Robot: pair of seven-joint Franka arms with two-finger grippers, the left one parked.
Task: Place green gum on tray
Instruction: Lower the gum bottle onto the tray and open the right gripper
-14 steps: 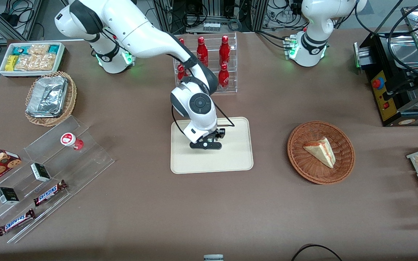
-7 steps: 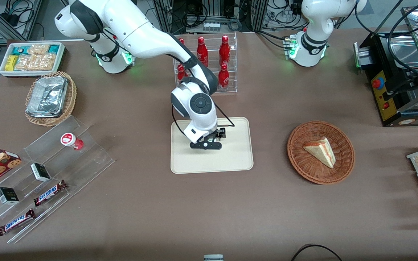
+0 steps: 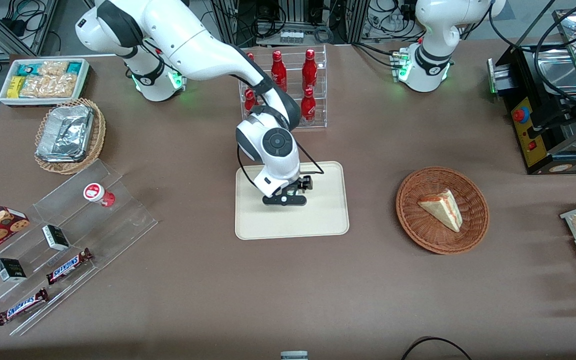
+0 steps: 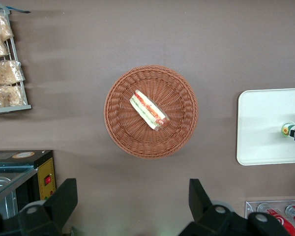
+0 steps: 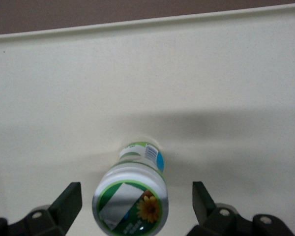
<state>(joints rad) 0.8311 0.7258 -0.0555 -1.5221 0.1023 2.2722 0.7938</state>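
Observation:
The green gum (image 5: 132,199) stands upright on the cream tray (image 5: 187,73), white lid with a green and orange mark facing the wrist camera. My right gripper (image 5: 135,206) is just above it, open, with one finger (image 5: 69,199) on each side and a gap to the bottle on both. In the front view the gripper (image 3: 285,199) hangs low over the middle of the tray (image 3: 318,220) and hides the gum. The left wrist view shows the gum (image 4: 286,130) on the tray (image 4: 265,123) beside the gripper.
A wicker basket (image 3: 473,235) with a sandwich lies toward the parked arm's end. A clear rack of red bottles (image 3: 288,85) stands farther from the camera than the tray. A red-bodied gum bottle (image 3: 99,194) sits on the acrylic stand (image 3: 123,220) toward the working arm's end.
The wrist and gripper have stayed in place over the tray. Nothing else has moved.

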